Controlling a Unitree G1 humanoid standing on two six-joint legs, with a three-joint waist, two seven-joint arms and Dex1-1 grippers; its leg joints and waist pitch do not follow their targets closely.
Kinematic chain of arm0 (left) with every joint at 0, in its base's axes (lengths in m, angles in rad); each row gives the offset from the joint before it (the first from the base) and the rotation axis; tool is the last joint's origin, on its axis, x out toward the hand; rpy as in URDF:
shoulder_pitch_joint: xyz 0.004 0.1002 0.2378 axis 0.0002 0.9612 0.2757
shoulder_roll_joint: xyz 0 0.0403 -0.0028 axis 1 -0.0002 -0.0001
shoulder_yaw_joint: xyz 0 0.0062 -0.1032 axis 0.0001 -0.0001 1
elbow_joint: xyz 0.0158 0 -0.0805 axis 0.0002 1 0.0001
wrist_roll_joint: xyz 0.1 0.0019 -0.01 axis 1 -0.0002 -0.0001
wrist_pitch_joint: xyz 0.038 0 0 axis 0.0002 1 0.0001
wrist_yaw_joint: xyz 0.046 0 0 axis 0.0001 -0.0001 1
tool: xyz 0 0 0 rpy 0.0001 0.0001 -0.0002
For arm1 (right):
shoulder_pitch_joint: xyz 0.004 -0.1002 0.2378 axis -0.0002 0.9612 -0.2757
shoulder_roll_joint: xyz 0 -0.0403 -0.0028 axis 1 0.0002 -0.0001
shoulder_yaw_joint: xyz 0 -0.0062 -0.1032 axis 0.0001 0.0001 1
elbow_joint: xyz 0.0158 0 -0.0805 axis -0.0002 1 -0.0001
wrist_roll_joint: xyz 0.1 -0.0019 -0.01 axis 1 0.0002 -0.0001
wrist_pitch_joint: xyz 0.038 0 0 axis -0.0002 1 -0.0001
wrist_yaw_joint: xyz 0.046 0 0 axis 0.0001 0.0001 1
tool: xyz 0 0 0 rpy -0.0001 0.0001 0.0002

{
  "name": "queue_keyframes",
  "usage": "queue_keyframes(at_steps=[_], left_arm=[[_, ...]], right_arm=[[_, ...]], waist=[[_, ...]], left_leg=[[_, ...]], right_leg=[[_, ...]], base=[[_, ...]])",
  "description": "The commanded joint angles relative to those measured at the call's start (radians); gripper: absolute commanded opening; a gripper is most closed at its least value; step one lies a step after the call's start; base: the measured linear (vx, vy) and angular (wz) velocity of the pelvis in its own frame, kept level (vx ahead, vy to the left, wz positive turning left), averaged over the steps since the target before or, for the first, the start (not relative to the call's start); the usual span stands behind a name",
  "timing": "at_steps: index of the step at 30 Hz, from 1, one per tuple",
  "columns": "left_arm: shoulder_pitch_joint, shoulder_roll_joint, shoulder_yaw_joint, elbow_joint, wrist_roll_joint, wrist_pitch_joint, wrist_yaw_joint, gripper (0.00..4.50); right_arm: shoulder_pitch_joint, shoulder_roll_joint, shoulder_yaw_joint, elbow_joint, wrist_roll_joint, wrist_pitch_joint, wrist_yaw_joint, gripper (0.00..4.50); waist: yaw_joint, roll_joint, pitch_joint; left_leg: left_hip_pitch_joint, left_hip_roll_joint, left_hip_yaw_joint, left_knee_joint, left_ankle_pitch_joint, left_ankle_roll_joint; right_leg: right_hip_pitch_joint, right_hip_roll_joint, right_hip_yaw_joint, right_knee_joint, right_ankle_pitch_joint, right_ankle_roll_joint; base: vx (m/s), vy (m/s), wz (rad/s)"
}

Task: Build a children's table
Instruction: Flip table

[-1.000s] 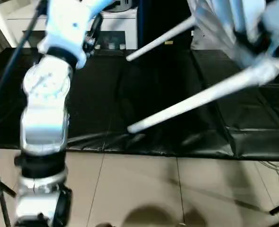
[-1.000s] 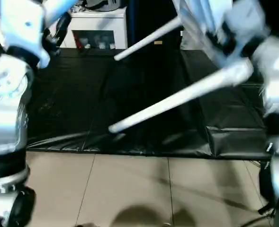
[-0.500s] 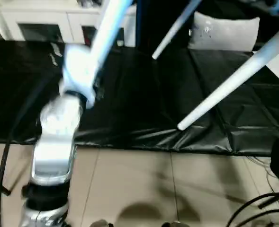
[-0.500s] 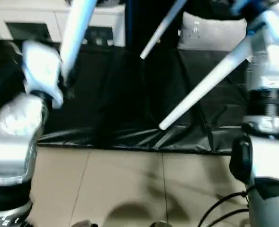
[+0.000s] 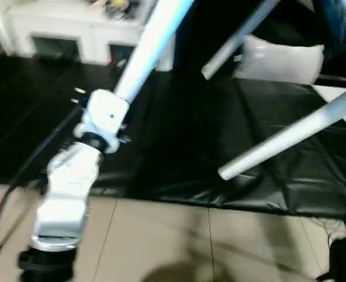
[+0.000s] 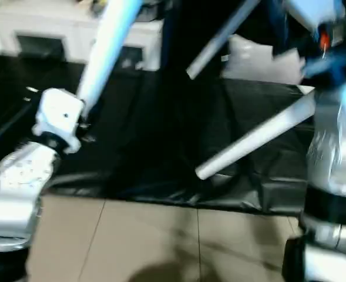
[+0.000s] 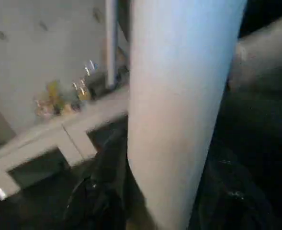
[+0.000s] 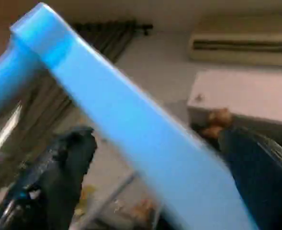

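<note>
Status | my left gripper [image 5: 121,111] is clamped around a white table leg [image 5: 152,44], whose long axis climbs up and away from the fingers | my right gripper [image 8: 150,158] stands wide, empty, with the table's edge [image 8: 131,124] passing between its fingers | two more legs [image 5: 290,135] slant over the black mat [image 5: 178,135] | I judge the left arm carries the table.

The table top [image 8: 131,129] is cut off by the frame edges, its far end blurred. All three visible legs [image 5: 284,138] run out of frame at their upper ends. Items on the white cabinet [image 5: 73,26] are too blurred to identify.
</note>
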Motion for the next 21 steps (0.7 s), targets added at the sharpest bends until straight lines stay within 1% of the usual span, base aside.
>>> queue_keyframes(at_steps=[1, 2, 3, 4, 5, 6, 7, 8, 9, 10, 11, 12, 13, 14, 15, 16, 17, 18, 19, 20, 21], left_arm=[[-0.002, 0.005, -0.009, 0.029, -0.001, 0.013, -0.012, 1.49], [-0.002, 0.003, -0.008, 0.024, -0.001, 0.019, -0.01, 1.48], [-0.002, 0.003, -0.008, 0.023, -0.001, 0.02, -0.01, 1.47], [-0.001, 0.004, -0.008, 0.022, -0.002, 0.022, -0.008, 1.47], [0.005, 0.007, -0.008, 0.011, -0.006, 0.037, -0.005, 1.46], [0.019, 0.011, -0.011, -0.004, -0.01, 0.045, 0.001, 1.46], [0.019, 0.011, -0.011, -0.004, -0.01, 0.045, 0.001, 1.46], [0.025, 0.011, -0.013, -0.01, -0.009, 0.045, 0.001, 1.46], [0.032, 0.009, -0.011, -0.014, -0.008, 0.044, 0.007, 1.46], [0.035, 0.009, -0.01, -0.014, -0.007, 0.042, 0.009, 1.46], [0.041, 0.011, -0.009, -0.016, -0.002, 0.039, 0.013, 1.46], [0.047, 0.013, -0.006, -0.017, 0.003, 0.037, 0.017, 1.46], [0.047, 0.013, -0.006, -0.017, 0.003, 0.037, 0.017, 1.46], [0.059, 0.016, 0.003, -0.018, 0.005, 0.038, 0.026, 1.46], [0.063, 0.016, 0.007, -0.018, 0.003, 0.039, 0.03, 1.46], [0.063, 0.016, 0.007, -0.018, 0.003, 0.039, 0.03, 1.46], [0.073, 0.02, 0.017, -0.009, 0.0, 0.037, 0.042, 1.46], [0.074, 0.021, 0.018, -0.007, 0.0, 0.037, 0.043, 1.46], [0.076, 0.021, 0.02, -0.004, -0.001, 0.035, 0.045, 1.46], [0.082, 0.03, 0.022, 0.012, 0.002, 0.022, 0.048, 1.46], [0.084, 0.037, 0.026, 0.034, 0.003, 0.002, 0.051, 1.46]], right_arm=[[-0.034, -0.093, 0.046, 0.057, -0.113, 0.034, 0.025, 4.5], [-0.046, -0.118, 0.063, 0.07, -0.137, 0.043, 0.039, 4.5], [-0.048, -0.124, 0.067, 0.073, -0.143, 0.046, 0.042, 4.5], [-0.051, -0.132, 0.072, 0.075, -0.151, 0.049, 0.045, 4.5], [-0.078, -0.164, 0.097, 0.105, -0.197, 0.044, 0.057, 4.5], [-0.144, -0.18, 0.115, 0.158, -0.225, 0.017, 0.067, 4.5], [-0.144, -0.18, 0.115, 0.158, -0.225, 0.017, 0.067, 4.5], [-0.173, -0.178, 0.118, 0.176, -0.218, 0.015, 0.075, 4.5], [-0.193, -0.168, 0.117, 0.185, -0.208, 0.008, 0.076, 4.5], [-0.201, -0.16, 0.116, 0.189, -0.205, 0.0, 0.074, 4.5], [-0.204, -0.148, 0.114, 0.187, -0.189, 0.001, 0.075, 4.5], [-0.197, -0.135, 0.112, 0.179, -0.176, -0.002, 0.075, 4.5], [-0.197, -0.135, 0.112, 0.179, -0.176, -0.002, 0.075, 4.5], [-0.158, -0.108, 0.114, 0.143, -0.14, 0.007, 0.069, 4.5], [-0.138, -0.095, 0.115, 0.125, -0.124, 0.017, 0.066, 4.5], [-0.135, -0.094, 0.115, 0.124, -0.124, 0.017, 0.066, 4.5], [-0.049, -0.056, 0.138, 0.072, -0.119, 0.026, 0.048, 4.5], [-0.036, -0.051, 0.142, 0.064, -0.12, 0.026, 0.045, 4.5], [-0.019, -0.044, 0.147, 0.054, -0.122, 0.026, 0.04, 4.5], [0.043, -0.008, 0.155, 0.022, -0.116, 0.03, 0.014, 4.5], [0.1, 0.034, 0.149, 0.001, -0.108, 0.032, -0.025, 4.5]], waist=[[-0.005, -0.007, -0.043], [-0.007, -0.01, -0.047], [-0.008, 0.005, -0.042], [-0.008, 0.005, -0.042], [-0.017, 0.003, -0.041], [-0.018, 0.004, -0.04], [-0.02, -0.005, -0.043], [-0.014, 0.004, -0.04], [-0.016, -0.027, -0.042], [-0.008, -0.012, -0.044], [-0.007, -0.013, -0.039], [0.0, -0.011, -0.041], [-0.002, -0.01, -0.04], [0.0, -0.022, -0.041], [0.004, -0.016, -0.04], [0.004, -0.011, -0.039], [0.007, -0.015, -0.039], [0.01, -0.012, -0.039], [0.008, -0.013, -0.038], [0.012, -0.013, -0.04], [0.014, -0.013, -0.042]], left_leg=[[-0.017, -0.013, -0.011, -0.086, -0.477, 0.004], [-0.037, -0.013, -0.004, -0.082, -0.361, 0.031], [-0.04, -0.009, 0.003, -0.081, -0.32, 0.056], [-0.04, -0.009, 0.003, -0.081, -0.32, 0.056], [-0.055, -0.011, 0.004, -0.077, -0.293, 0.068], [-0.067, -0.013, 0.002, -0.076, -0.264, 0.067], [-0.066, -0.015, 0.005, -0.067, -0.252, 0.071], [-0.05, -0.013, 0.011, -0.063, -0.263, 0.079], [-0.054, -0.012, 0.017, -0.06, -0.246, 0.088], [-0.053, -0.011, 0.013, -0.062, -0.224, 0.087], [-0.053, -0.01, 0.015, -0.065, -0.218, 0.089], [-0.05, -0.004, 0.014, -0.067, -0.185, 0.095], [-0.051, -0.001, 0.014, -0.068, -0.182, 0.093], [-0.052, 0.001, 0.012, -0.07, -0.175, 0.092], [-0.047, 0.002, 0.014, -0.071, -0.178, 0.092], [-0.044, 0.006, 0.013, -0.074, -0.186, 0.088], [-0.042, 0.007, 0.014, -0.075, -0.188, 0.079], [-0.037, 0.009, 0.015, -0.076, -0.2, 0.075], [-0.038, 0.01, 0.013, -0.079, -0.212, 0.069], [-0.033, 0.008, 0.016, -0.078, -0.228, 0.053], [-0.036, 0.006, 0.015, -0.079, -0.205, 0.05]], right_leg=[[0.019, -0.021, 0.002, -0.079, -0.524, -0.069], [0.022, -0.017, 0.014, -0.069, -0.402, -0.117], [0.013, -0.019, 0.015, -0.068, -0.378, -0.151], [0.013, -0.019, 0.015, -0.068, -0.378, -0.151], [0.022, -0.022, 0.011, -0.068, -0.395, -0.154], [0.027, -0.023, 0.007, -0.066, -0.409, -0.137], [0.018, -0.022, 0.008, -0.063, -0.417, -0.138], [0.004, -0.023, 0.009, -0.071, -0.447, -0.141], [0.005, -0.018, 0.009, -0.074, -0.443, -0.14], [0.007, -0.021, 0.01, -0.062, -0.423, -0.147], [0.005, -0.018, 0.01, -0.067, -0.419, -0.146], [0.004, -0.018, 0.012, -0.06, -0.371, -0.16], [0.004, -0.016, 0.012, -0.058, -0.351, -0.165], [0.008, -0.015, 0.013, -0.052, -0.32, -0.172], [0.005, -0.015, 0.015, -0.054, -0.309, -0.175], [0.004, -0.014, 0.017, -0.052, -0.288, -0.184], [0.003, -0.014, 0.019, -0.052, -0.267, -0.185], [-0.001, -0.014, 0.02, -0.052, -0.263, -0.187], [-0.001, -0.013, 0.02, -0.051, -0.258, -0.19], [-0.002, -0.011, 0.023, -0.053, -0.234, -0.191], [0.002, -0.012, 0.026, -0.046, -0.187, -0.2]], base=[[-0.05, 0.012, -0.05], [-0.05, 0.012, -0.05], [-0.062, 0.001, 0.05], [0.0, 0.0, 0.0], [0.0, 0.0, 0.0], [0.0, 0.0, 0.0], [0.0, 0.0, 0.0], [0.0, 0.0, 0.0], [0.0, 0.0, 0.0], [0.0, 0.0, 0.0], [0.0, 0.0, 0.0], [0.0, 0.0, 0.0], [0.0, 0.0, 0.0], [0.0, 0.0, 0.0], [0.0, 0.0, 0.0], [0.0, 0.0, 0.0], [0.0, 0.0, 0.0], [0.0, 0.0, 0.0], [0.0, 0.0, 0.0], [0.0, 0.0, 0.0], [0.0, 0.0, 0.0]])
